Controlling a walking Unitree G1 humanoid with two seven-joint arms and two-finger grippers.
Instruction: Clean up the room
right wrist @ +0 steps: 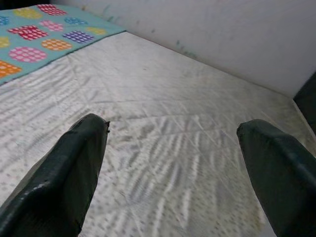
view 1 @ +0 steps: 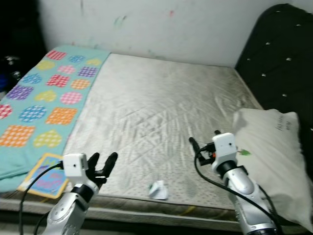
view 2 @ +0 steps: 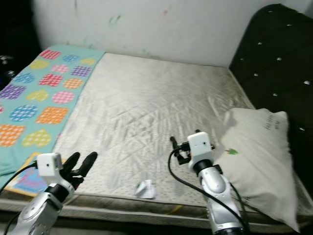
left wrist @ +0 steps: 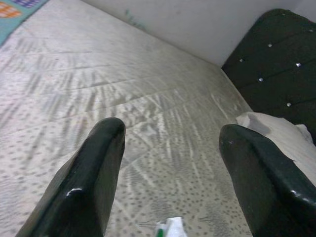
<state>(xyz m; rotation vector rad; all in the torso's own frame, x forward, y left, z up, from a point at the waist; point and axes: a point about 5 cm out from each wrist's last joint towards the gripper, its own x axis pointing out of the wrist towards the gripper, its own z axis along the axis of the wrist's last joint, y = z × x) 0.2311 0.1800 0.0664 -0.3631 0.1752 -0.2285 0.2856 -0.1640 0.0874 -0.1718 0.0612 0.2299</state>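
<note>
A small crumpled white wrapper [view 1: 158,190] with a green mark lies on the bare mattress [view 1: 156,112] near its front edge; the left wrist view catches it as the wrapper [left wrist: 168,228] just below the fingers. My left gripper [view 1: 102,164] hovers open over the front left of the mattress, to the left of the wrapper. My right gripper [view 1: 205,139] is open above the front right part, beside a white pillow [view 1: 271,156]. Neither holds anything. A colourful flat book [view 1: 46,180] rests at the front left corner, partly under my left arm.
A teal blanket [view 1: 44,98] with coloured heart patches covers the bed's left side. A black tufted headboard [view 1: 283,58] stands on the right, and a white wall [view 1: 161,24] runs behind. Dark clutter [view 1: 10,68] sits at the far left.
</note>
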